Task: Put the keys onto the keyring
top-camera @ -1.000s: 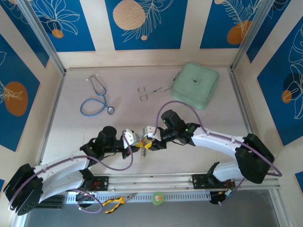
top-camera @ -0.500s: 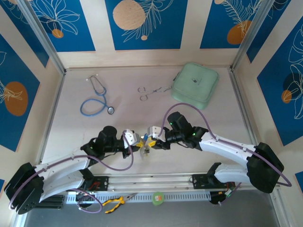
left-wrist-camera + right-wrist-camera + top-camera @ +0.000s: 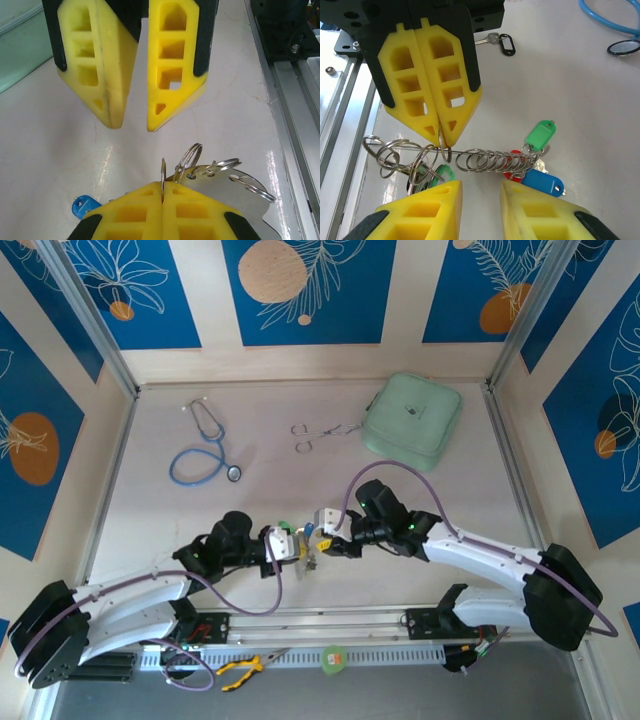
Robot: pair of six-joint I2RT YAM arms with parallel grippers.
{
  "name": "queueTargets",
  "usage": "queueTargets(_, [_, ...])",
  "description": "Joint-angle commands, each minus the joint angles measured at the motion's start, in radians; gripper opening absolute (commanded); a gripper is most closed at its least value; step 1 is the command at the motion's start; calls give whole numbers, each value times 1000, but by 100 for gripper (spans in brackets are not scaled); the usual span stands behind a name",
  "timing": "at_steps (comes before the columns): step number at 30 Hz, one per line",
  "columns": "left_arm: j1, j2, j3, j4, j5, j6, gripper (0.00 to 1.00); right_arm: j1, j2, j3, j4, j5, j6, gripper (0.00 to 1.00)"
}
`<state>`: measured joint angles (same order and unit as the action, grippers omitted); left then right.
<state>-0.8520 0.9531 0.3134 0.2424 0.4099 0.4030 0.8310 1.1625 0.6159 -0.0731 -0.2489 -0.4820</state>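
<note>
1. Pinching a thin steel ring (image 3: pixel 163 174) edge-on, the left gripper (image 3: pixel 163 187) has its yellow fingers pressed together on the wire, low over the counter (image 3: pixel 55 150).
2. Facing it tip to tip, the right gripper (image 3: pixel 480 189) has its fingers apart with nothing between them. They are close to the left fingers but not touching.
3. From the pinched ring a row of linked split rings (image 3: pixel 487 160) runs sideways to the keys (image 3: pixel 541 182). Their green, red and blue heads hang bunched in the air between the two grippers, at the middle of the near edge.
4. A second green head (image 3: pixel 443 173) lies in the tangle just beside one right finger.
5. A black-headed key (image 3: pixel 502 42) lies alone beyond the left gripper, well apart from the bunch.
6. Which loop in the tangle is the keyring I cannot tell.
7. A stethoscope (image 3: pixel 205 448), forceps (image 3: pixel 318 432) and pale green pouch (image 3: pixel 412 420) lie on the far side of the counter.
</note>
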Motion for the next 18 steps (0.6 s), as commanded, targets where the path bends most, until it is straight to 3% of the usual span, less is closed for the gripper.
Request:
queueTargets(1, [-25, 11, -2, -27, 24, 29, 0, -1, -40, -27, -41, 18, 8, 27])
queueTargets(10, [-99, 189, 138, -203, -37, 91, 0, -137, -40, 4, 15, 158, 287, 31])
queueTargets(18, [-153, 367, 250, -282, -83, 197, 0, -193, -72, 13, -47, 160, 365, 31])
